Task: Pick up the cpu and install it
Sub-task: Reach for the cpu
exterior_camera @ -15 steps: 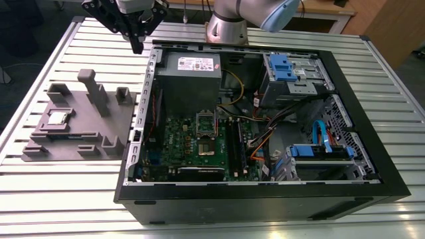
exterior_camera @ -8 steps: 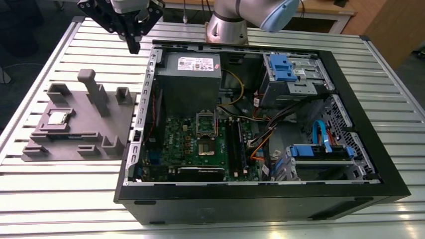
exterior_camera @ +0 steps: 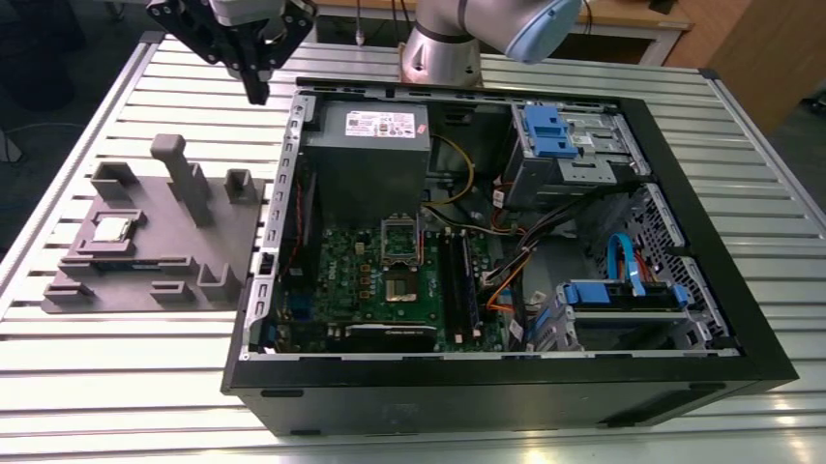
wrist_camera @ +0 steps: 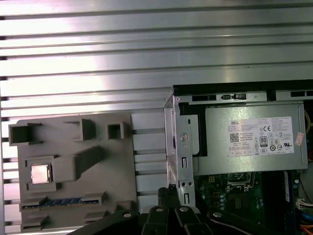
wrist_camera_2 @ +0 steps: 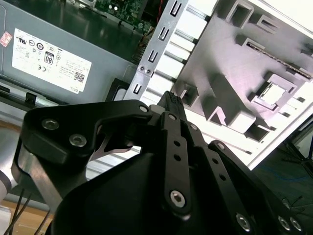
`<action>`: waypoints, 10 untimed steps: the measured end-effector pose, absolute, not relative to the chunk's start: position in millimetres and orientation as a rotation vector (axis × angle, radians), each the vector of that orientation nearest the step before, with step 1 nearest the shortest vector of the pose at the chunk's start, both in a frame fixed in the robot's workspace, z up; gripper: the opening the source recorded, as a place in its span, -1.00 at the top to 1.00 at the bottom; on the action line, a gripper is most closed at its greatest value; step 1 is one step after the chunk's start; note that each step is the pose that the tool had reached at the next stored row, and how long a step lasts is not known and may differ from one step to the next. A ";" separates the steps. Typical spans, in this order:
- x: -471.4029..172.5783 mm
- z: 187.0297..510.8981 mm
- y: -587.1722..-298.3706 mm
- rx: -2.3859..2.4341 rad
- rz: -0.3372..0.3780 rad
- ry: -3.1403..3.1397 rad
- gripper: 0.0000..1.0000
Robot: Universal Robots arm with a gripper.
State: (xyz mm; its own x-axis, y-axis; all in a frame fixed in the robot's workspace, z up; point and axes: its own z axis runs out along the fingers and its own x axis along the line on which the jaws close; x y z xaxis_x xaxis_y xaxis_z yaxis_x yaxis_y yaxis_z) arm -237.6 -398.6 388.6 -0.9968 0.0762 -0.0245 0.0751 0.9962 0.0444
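Brightly lit slatted metal table point(exterior_camera: 130, 387); wooden furniture point(exterior_camera: 761, 48) beyond at the exterior view's right, dark floor point(exterior_camera: 52, 68) left.

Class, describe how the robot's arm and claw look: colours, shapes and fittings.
The arm is smooth silver-grey tubing with rounded joints and a pale blue end cap. The claw is matt black, built from flat linked bars pinned with silver screws, tapering toward its end.

- my gripper point(exterior_camera: 258, 92): black
- cpu point(exterior_camera: 114, 229): shiny silver
- fixture point(exterior_camera: 162, 259): plain grey
- table point(exterior_camera: 130, 367): silver, ribbed stripes
- case point(exterior_camera: 516, 396): black
- motherboard point(exterior_camera: 374, 280): green
- drive bracket point(exterior_camera: 543, 126): blue
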 end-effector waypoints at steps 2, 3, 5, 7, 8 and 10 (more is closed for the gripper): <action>-238.1 388.6 -398.6 0.118 0.068 3.112 0.80; -238.4 388.5 -398.6 0.118 0.068 3.112 0.80; -238.8 388.6 -398.6 0.118 0.068 3.113 0.80; -239.1 388.5 -398.6 0.118 0.068 3.113 0.80; -239.3 388.5 -398.6 0.118 0.068 3.112 0.80; -239.6 388.5 -398.6 0.118 0.068 3.112 0.80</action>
State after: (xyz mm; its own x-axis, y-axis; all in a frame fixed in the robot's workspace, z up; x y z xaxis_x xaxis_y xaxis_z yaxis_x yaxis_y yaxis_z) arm -239.6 -398.6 388.5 -0.9968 0.0762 -0.0244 0.0751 0.9962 0.0444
